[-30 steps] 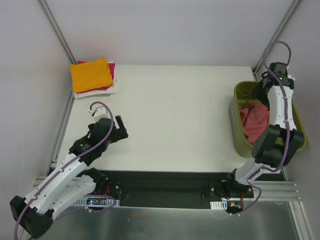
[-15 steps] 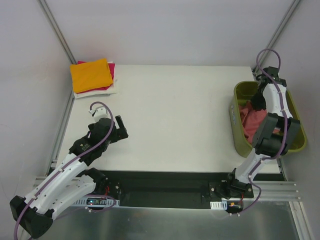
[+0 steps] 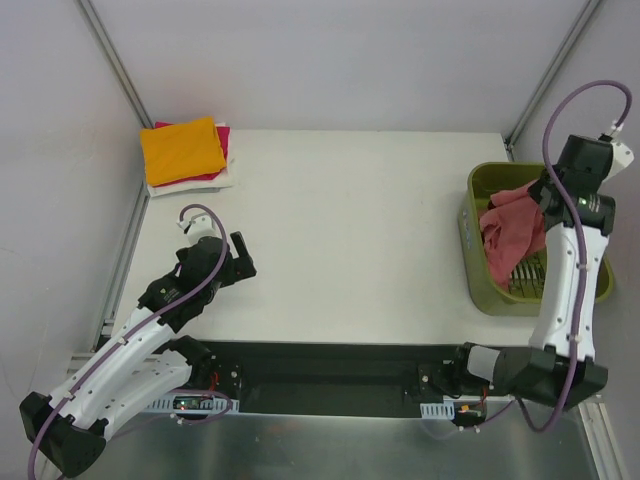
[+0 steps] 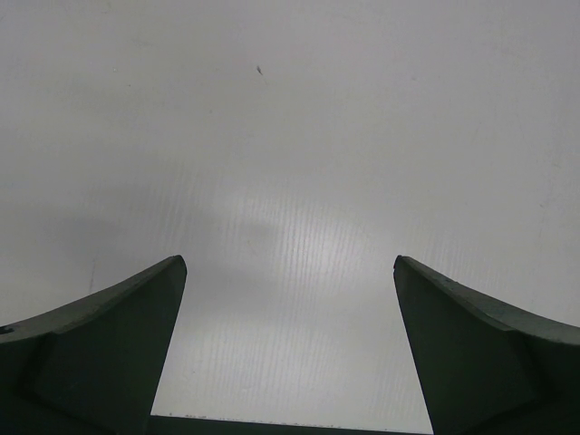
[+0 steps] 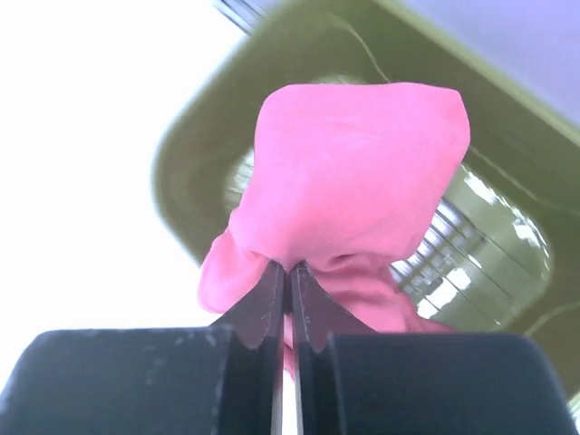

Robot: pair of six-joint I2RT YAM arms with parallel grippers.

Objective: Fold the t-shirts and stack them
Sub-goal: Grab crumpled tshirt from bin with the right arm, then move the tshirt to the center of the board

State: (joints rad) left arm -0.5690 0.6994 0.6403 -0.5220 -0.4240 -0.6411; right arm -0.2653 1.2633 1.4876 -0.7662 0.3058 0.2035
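A salmon-red t-shirt hangs half lifted out of the olive-green basket at the table's right edge. My right gripper is shut on a pinch of its cloth; in the right wrist view the shirt bunches just above the closed fingertips, with the basket's slatted floor showing below. Folded t-shirts lie stacked at the far left corner, orange on top, magenta and white beneath. My left gripper hovers open over bare table, nothing between its fingers.
White walls and metal frame posts close in the table's back and sides. The arm bases sit on a dark rail at the near edge. The basket's wall rises close beside the lifted shirt.
The right gripper closed on the salmon-red shirt inside the basket and rose, pulling the cloth upward and exposing the basket floor. The left arm stayed still.
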